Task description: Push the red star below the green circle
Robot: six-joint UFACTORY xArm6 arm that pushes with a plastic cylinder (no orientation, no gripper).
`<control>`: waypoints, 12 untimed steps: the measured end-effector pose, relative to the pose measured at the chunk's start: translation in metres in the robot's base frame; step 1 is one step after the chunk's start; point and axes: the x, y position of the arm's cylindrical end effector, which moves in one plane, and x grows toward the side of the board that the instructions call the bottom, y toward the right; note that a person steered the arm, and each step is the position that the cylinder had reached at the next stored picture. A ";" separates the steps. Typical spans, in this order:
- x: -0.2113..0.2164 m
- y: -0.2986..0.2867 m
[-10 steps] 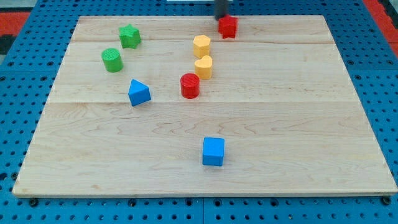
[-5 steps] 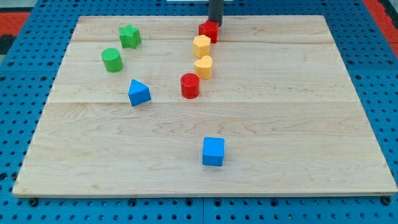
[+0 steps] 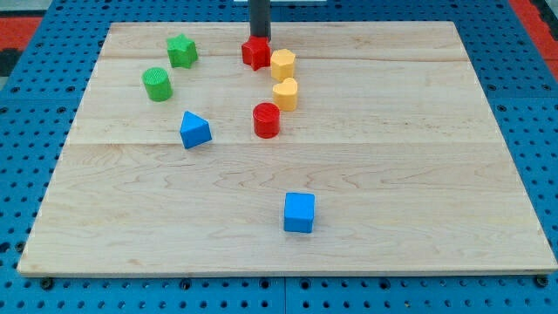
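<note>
1. The red star (image 3: 255, 52) sat at the far edge of the wooden board (image 3: 418, 192), a little left of centre, with my tip (image 3: 260, 37) touching its far side.
2. The arm carried no gripper at all; it ended in a plain dark rod, so nothing was spread or pinched.
3. The yellow hexagon block (image 3: 282, 64) stood just right of the star, apparently touching it, with a yellow rounded block (image 3: 285, 93) and the red cylinder (image 3: 266, 120) lined up nearer.
4. The green circle (image 3: 157, 84) lay well to the left, beside the green star (image 3: 181, 51); the blue triangle block (image 3: 194, 129) sat near and right of the circle.
5. The job looked to be at the carrying stage: the star remained far from its goal.
6. The next move seemingly called for a push leftward and nearer, steering past the blue triangle block to the spot just near of the circle.
7. A blue cube (image 3: 299, 212) sat well apart, toward the near edge.
</note>
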 end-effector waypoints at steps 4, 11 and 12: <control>0.033 -0.029; 0.115 -0.081; 0.097 -0.058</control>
